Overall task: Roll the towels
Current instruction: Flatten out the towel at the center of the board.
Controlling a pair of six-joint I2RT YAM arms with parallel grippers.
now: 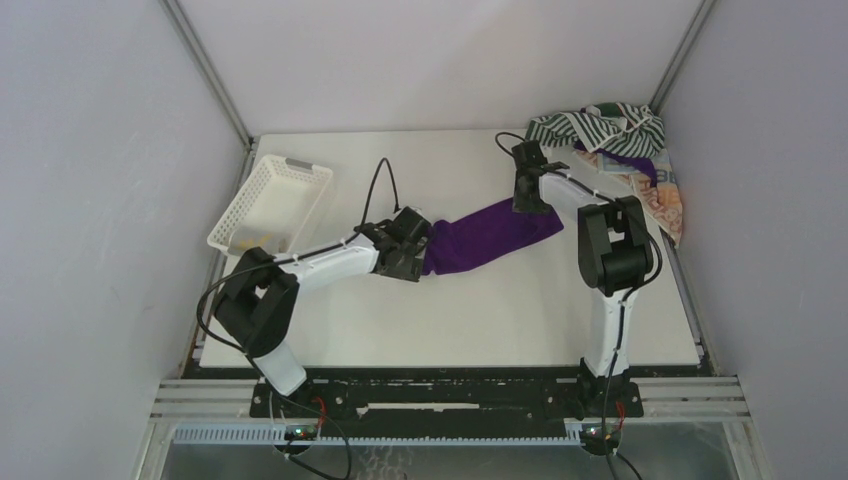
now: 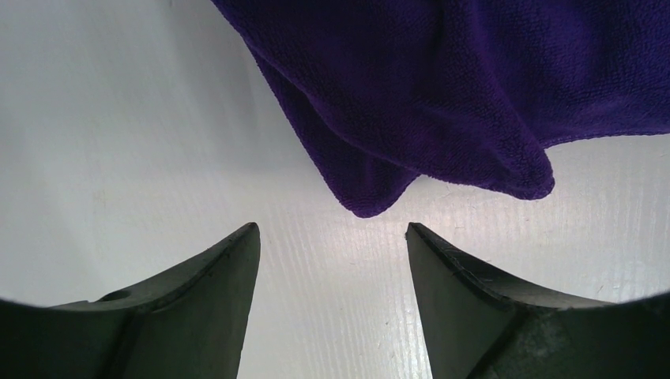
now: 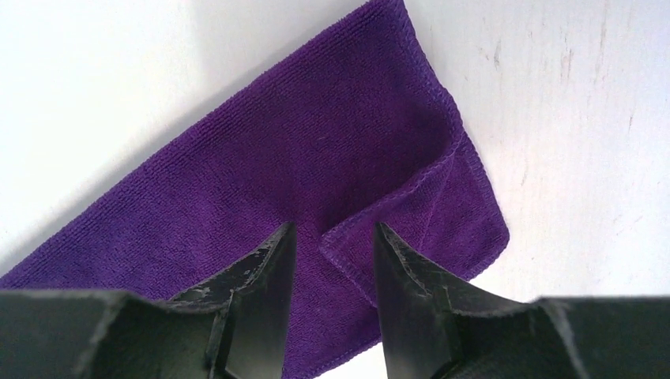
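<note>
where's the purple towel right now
In the top view, the purple towel lies stretched across the middle of the table, its left end just in front of the open left gripper and its right end under the right gripper.

1. The purple towel (image 1: 490, 235) is a solid deep purple, with no pattern.
2. The striped towel (image 1: 590, 125) has green and white stripes.
3. The patterned towel (image 1: 668, 205) has an orange and beige print.
4. The basket (image 1: 290, 180) is a plain white lattice.
5. The tabletop (image 1: 450, 310) is white, with faint grey scuffs in the wrist views.
6. The left tool (image 2: 332, 229) and right tool (image 3: 333, 227) are black.
7. The left arm (image 1: 330, 262) and right arm (image 1: 605, 325) have white links and black joints.
</note>
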